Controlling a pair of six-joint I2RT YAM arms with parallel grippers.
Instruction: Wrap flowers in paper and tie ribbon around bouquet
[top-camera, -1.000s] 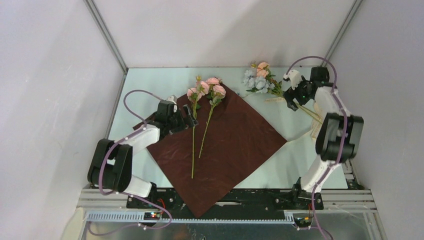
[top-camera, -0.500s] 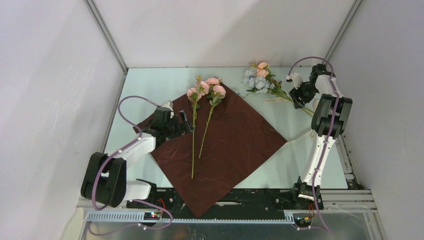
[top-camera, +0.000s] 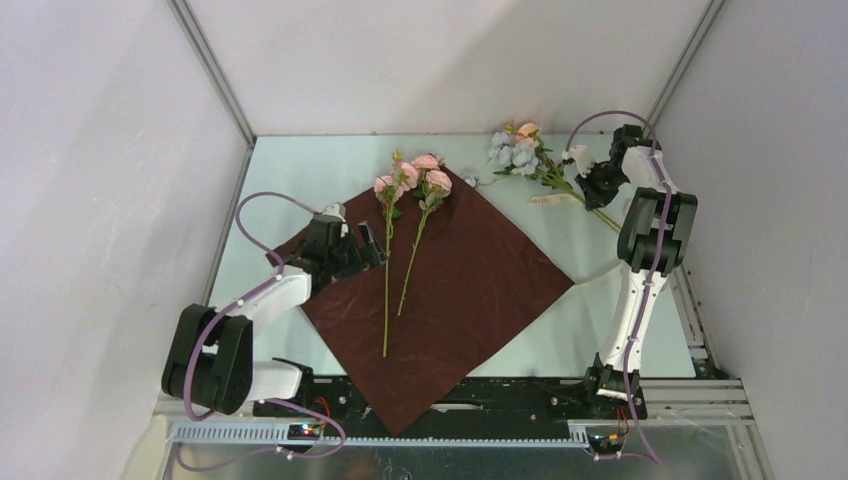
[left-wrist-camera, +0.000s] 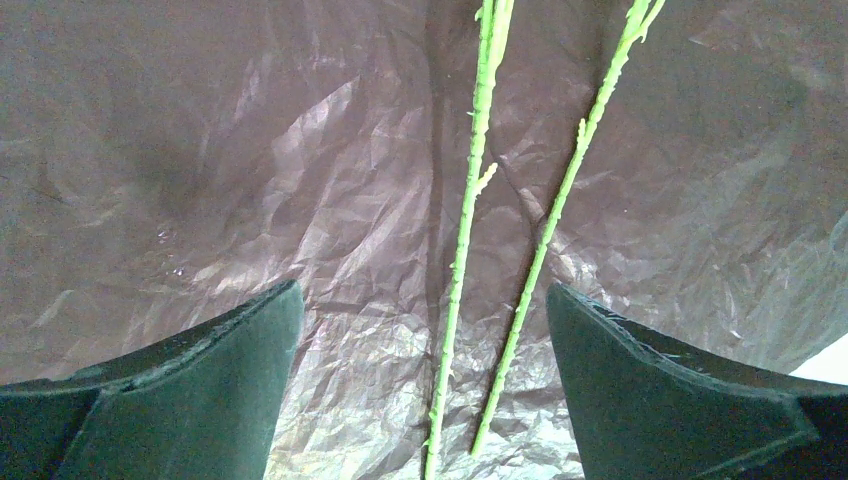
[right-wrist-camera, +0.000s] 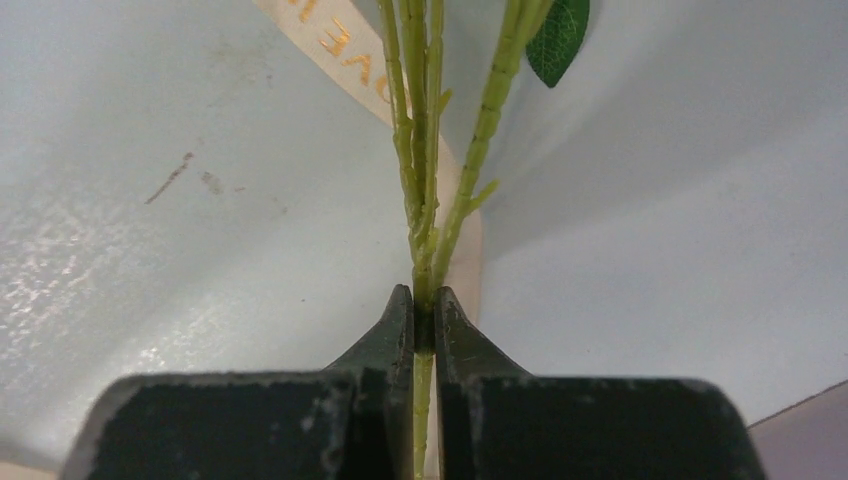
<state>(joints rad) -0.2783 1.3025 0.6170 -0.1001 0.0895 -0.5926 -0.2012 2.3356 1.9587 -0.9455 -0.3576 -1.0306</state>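
Flowers: two pink rose stems (top-camera: 386, 290) side by side on the maroon paper (top-camera: 480, 280). Blue-and-pink bunch (top-camera: 518, 152) off the paper, far right of the table (top-camera: 300, 170), its stems pinched in the right gripper (right-wrist-camera: 423, 295), above the cream ribbon (right-wrist-camera: 340, 50). Left gripper (left-wrist-camera: 422, 290) spread wide over the two stems.

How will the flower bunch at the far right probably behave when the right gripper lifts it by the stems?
The right gripper is shut on thin green stems, so the bunch is probably light. The heads sit far from the grip, so they may droop or swing. Several stems share one narrow pinch; one might slip out.
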